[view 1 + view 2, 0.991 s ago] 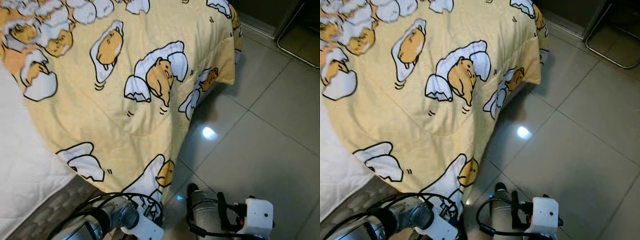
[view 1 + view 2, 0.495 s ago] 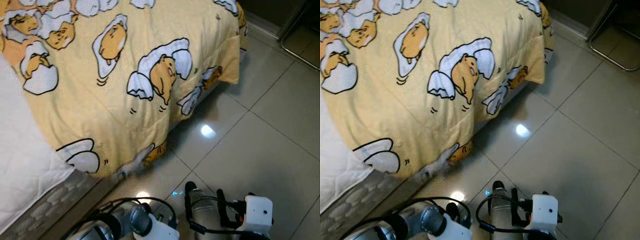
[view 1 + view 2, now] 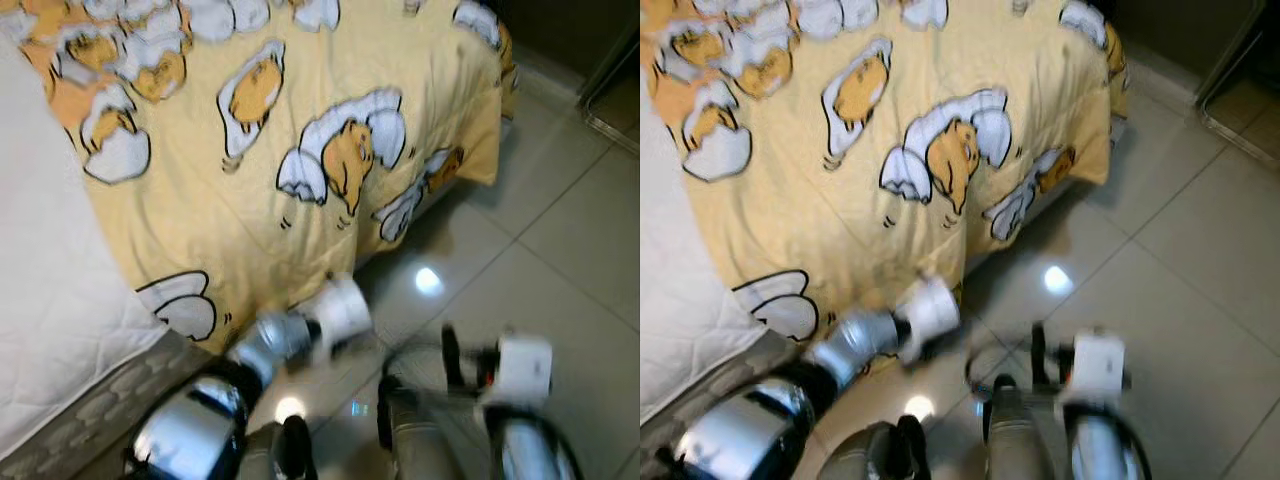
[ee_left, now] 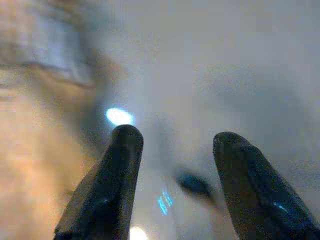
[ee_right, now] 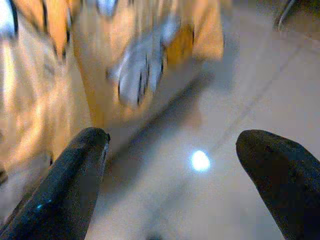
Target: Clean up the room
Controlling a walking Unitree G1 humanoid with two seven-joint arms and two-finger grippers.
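A yellow quilted blanket printed with cartoon egg figures (image 3: 300, 130) drapes over the bed's corner, its hem hanging near the glossy grey tiled floor (image 3: 560, 280), while bare white quilted mattress (image 3: 50, 280) lies exposed beside it. The left gripper (image 4: 172, 145) points at the floor by the hem, fingers spread and empty; the right gripper (image 5: 172, 155) faces the hanging edge, likewise wide apart and empty. To straighten the blanket well, I would take the hem near the uncovered mattress and pull evenly, keeping cloth off the floor.
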